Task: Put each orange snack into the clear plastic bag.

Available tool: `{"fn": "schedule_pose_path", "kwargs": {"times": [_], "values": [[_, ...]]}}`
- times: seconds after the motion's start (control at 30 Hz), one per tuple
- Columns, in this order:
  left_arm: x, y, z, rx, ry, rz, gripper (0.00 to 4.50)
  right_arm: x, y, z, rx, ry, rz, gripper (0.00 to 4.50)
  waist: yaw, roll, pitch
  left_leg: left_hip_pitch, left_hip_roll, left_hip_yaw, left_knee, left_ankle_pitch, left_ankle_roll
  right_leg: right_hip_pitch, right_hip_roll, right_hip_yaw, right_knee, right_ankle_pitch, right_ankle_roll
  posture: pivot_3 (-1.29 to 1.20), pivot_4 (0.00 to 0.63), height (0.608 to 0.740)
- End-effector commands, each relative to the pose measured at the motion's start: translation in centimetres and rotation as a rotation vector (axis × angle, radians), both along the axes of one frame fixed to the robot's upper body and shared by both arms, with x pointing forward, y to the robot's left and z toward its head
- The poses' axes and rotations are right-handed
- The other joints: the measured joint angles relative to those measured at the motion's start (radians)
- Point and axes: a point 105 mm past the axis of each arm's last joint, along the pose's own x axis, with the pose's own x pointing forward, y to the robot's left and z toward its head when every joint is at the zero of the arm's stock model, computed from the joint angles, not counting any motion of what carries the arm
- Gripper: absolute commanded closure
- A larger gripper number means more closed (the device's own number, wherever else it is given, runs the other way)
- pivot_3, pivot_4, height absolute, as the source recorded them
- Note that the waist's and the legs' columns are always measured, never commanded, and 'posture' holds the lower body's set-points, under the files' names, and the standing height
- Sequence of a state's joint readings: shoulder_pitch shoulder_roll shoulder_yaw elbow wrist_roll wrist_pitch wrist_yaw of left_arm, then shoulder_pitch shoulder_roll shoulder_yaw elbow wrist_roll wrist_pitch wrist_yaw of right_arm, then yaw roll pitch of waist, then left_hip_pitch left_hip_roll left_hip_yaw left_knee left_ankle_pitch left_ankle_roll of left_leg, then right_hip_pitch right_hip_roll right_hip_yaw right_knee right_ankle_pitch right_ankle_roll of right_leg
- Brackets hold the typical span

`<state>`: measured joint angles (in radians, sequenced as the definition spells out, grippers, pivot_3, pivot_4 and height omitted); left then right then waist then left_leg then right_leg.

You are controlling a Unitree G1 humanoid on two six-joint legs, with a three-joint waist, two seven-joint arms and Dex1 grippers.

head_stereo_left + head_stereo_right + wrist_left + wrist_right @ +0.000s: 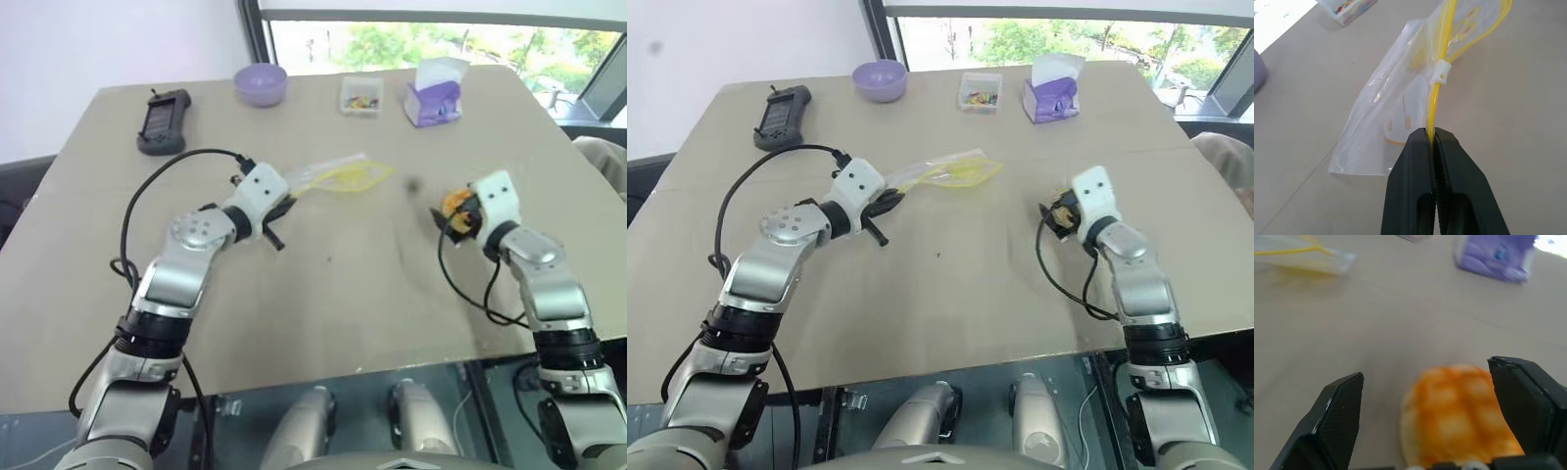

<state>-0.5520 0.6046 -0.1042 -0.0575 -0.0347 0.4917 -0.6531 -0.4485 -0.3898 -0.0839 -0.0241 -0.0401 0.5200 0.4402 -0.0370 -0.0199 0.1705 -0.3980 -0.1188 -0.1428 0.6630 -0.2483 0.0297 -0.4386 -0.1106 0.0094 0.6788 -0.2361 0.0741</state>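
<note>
Pinching clear plastic bag (1400, 117) w/ left claw (1432, 134) mid-desk; right claw (1425, 401) gaping round orange snack (1459, 416), not yet gripping — next: closing.

Bag print: the clear plastic bag (1400, 98) carries yellow and orange printing with a small dark mark, too small and distorted to read.
Tissue pack: the purple tissue pack (1493, 257) shows a blurred emblem; no letters legible.
Handheld device: the dark handheld device (163, 120) shows no readable characters.
</note>
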Motion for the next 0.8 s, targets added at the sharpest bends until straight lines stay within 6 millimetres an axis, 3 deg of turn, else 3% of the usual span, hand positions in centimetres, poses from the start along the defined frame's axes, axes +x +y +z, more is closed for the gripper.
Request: {"fn": "schedule_pose_path", "kwargs": {"times": [0.03,0.23,0.37,0.4,0.57,0.67,0.8], "values": [[0.2,0.0,1.9,0.001,-0.067,-0.012,4.5,0.2,-1.2,0.3,0.061,-0.007,-0.089,0.06,0.0,0.0,0.0,0.0,0.0,0.0,0.0,0.0,0.0,0.0,0.0,0.0,0.0,0.0,0.0,0.0,0.15,0.74],[0.1,-0.2,1.8,-0.011,-0.066,-0.021,4.5,-0.1,-1.8,-3.2,0.107,0.13,-0.129,0.06,0.001,0.0,0.0,0.0,0.0,0.001,0.0,0.0,0.0,0.0,0.0,0.001,0.0,0.0,0.0,0.0,0.15,0.74],[0.0,-0.3,1.8,-0.015,-0.065,-0.023,4.5,-0.1,-2.1,-4.2,0.116,0.16,-0.143,1.25,0.002,0.0,0.0,0.0,0.0,0.001,0.0,0.0,0.0,0.0,0.0,0.001,0.0,0.0,0.0,0.0,0.15,0.74],[0.0,-0.3,1.8,-0.016,-0.065,-0.022,4.5,0.0,-2.2,-4.1,0.113,0.156,-0.143,1.85,0.002,-0.001,-0.001,0.0,0.0,0.001,0.0,0.0,0.0,0.001,0.0,0.001,0.0,0.0,0.0,0.0,0.15,0.74],[-0.1,-0.4,1.8,-0.016,-0.069,-0.022,4.5,0.4,-2.3,-2.0,0.044,0.051,-0.116,3.94,0.003,-0.001,-0.001,0.0,0.0,0.001,0.001,0.0,0.0,0.001,0.0,0.001,0.0,0.0,0.0,0.0,0.15,0.74],[0.0,-0.5,1.8,-0.016,-0.068,-0.021,4.5,0.4,-1.0,0.2,0.062,-0.023,-0.033,3.94,0.002,-0.001,0.0,0.0,0.0,0.001,0.001,0.0,0.0,0.001,0.0,0.001,0.0,0.0,0.0,0.0,0.15,0.74],[0.1,-0.6,1.7,-0.015,-0.068,-0.019,4.5,-0.7,2.5,3.4,0.122,-0.085,0.174,3.94,-0.003,0.0,0.0,0.0,0.0,0.001,0.001,0.0,0.0,0.0,0.0,0.001,0.0,0.0,0.0,0.0,0.15,0.74]]}}
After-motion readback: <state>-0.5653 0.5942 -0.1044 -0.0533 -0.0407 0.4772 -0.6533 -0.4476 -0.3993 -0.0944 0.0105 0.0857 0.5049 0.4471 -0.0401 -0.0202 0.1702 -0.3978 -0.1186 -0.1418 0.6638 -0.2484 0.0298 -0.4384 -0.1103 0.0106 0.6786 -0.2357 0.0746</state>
